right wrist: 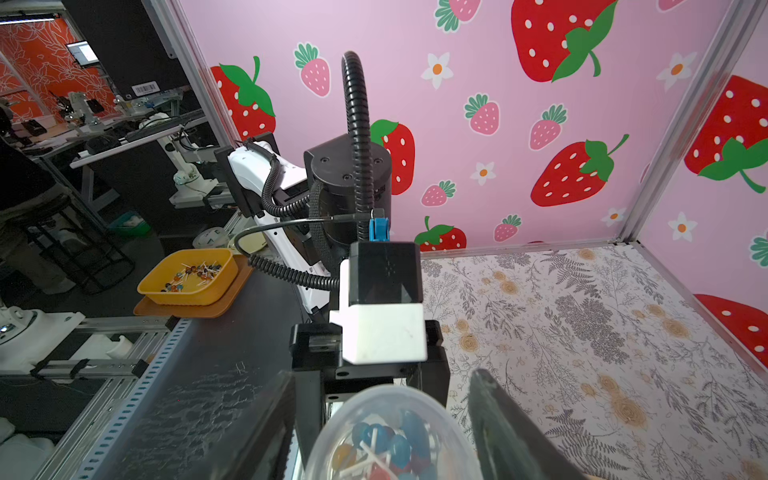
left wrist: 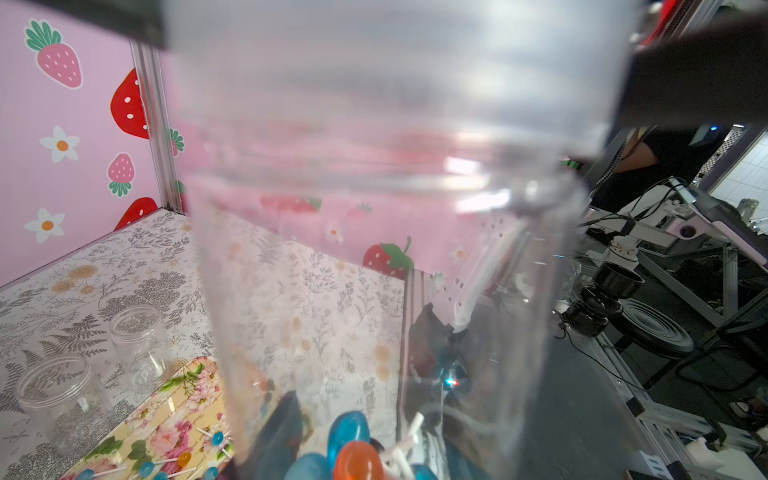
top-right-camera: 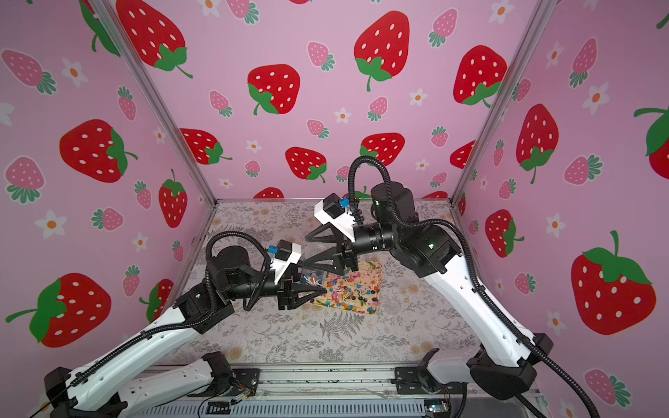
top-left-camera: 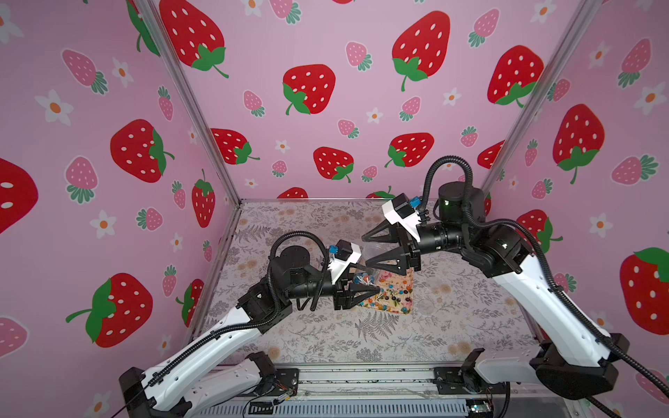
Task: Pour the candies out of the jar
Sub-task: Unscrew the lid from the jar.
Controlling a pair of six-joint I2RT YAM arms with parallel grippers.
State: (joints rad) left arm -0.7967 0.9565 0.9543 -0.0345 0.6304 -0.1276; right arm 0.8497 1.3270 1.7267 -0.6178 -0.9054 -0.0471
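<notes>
The clear jar [top-left-camera: 378, 250] hangs upright over one end of the floral tray [left wrist: 174, 419]. A few candies [top-left-camera: 362, 279] are bunched inside it at the end by the left tool [top-left-camera: 378, 289], which is clamped on the jar. Many more lie scattered on the tray. The right tool [top-left-camera: 365, 249] stands open, its jaws either side of the jar's other end.

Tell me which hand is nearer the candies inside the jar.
Left. The left hand grips the jar at the end where the candies sit, right beside them; the open right hand straddles its far end.
</notes>
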